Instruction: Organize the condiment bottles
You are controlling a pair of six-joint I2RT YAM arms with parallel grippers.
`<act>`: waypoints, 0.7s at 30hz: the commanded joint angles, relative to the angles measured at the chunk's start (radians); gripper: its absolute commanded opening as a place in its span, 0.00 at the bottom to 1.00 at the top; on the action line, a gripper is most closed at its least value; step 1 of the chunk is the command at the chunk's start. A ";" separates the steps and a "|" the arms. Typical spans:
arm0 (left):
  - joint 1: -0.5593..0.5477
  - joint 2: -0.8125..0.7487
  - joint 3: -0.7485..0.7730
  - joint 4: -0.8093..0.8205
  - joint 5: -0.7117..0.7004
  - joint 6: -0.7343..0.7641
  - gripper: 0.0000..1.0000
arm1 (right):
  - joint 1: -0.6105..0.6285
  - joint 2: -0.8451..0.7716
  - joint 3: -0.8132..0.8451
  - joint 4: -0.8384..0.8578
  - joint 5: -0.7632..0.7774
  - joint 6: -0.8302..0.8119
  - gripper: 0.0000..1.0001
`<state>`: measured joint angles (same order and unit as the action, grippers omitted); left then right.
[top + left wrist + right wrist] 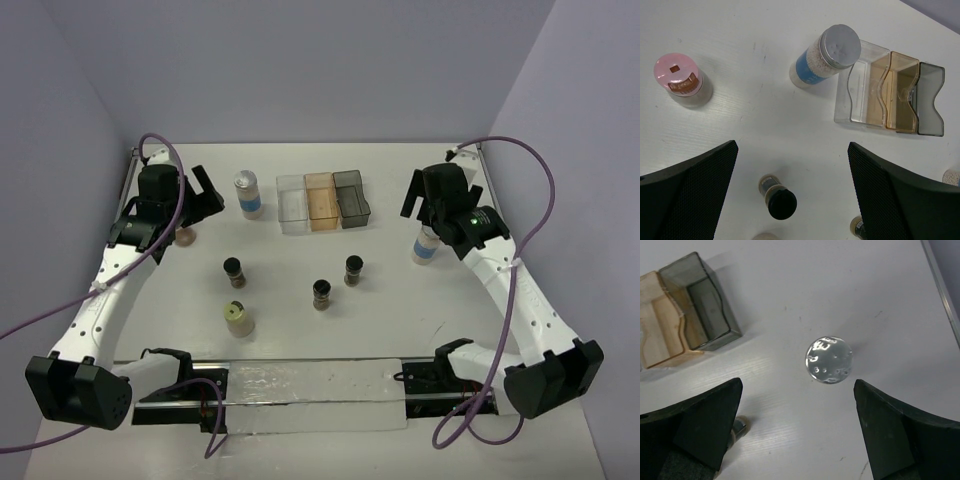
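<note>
Several condiment bottles stand on the white table. A blue-labelled bottle (247, 194) (827, 57) stands left of the tray. A second clear bottle (425, 245) (829, 360) stands at the right, just below my open, empty right gripper (425, 203) (798, 384). A pink-capped bottle (186, 236) (680, 77) stands by the left arm. Three dark black-capped jars (234, 271) (321, 293) (353, 270) and a cream-capped bottle (238, 319) stand mid-table. My left gripper (205, 195) (792, 146) is open and empty, above the table behind the leftmost dark jar (779, 200).
A tray (323, 200) (890, 92) with clear, amber and grey compartments stands at the back centre; its grey end shows in the right wrist view (700, 305). A clear plastic strip (310, 395) lies along the near edge. Walls close in on the left and right.
</note>
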<state>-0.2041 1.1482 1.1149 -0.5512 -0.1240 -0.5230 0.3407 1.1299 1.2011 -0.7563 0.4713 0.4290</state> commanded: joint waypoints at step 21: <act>-0.005 0.001 0.037 -0.017 -0.010 0.007 0.99 | -0.146 0.161 -0.142 0.089 -0.053 0.009 1.00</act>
<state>-0.2043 1.1488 1.1191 -0.5750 -0.1268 -0.5182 0.2093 1.2732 1.0764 -0.7460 0.4491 0.4514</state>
